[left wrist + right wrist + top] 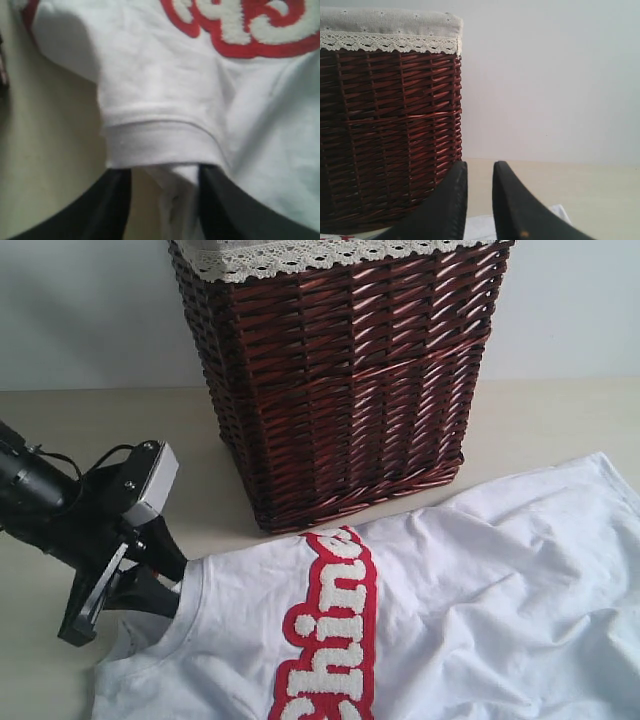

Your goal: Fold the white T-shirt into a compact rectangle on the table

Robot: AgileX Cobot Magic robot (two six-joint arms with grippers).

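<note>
Now your left jaws are straddling the T-shirt [480, 580] neck collar [160, 142] at lower left, spread, the shirt running rightward; your right jaws are hanging narrowly parted, empty, facing the basket [390, 130].

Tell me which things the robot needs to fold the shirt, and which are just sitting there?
For the job: white T-shirt, table, left gripper at the neck collar.
Just sitting there: wicker basket, its lace trim.
</note>
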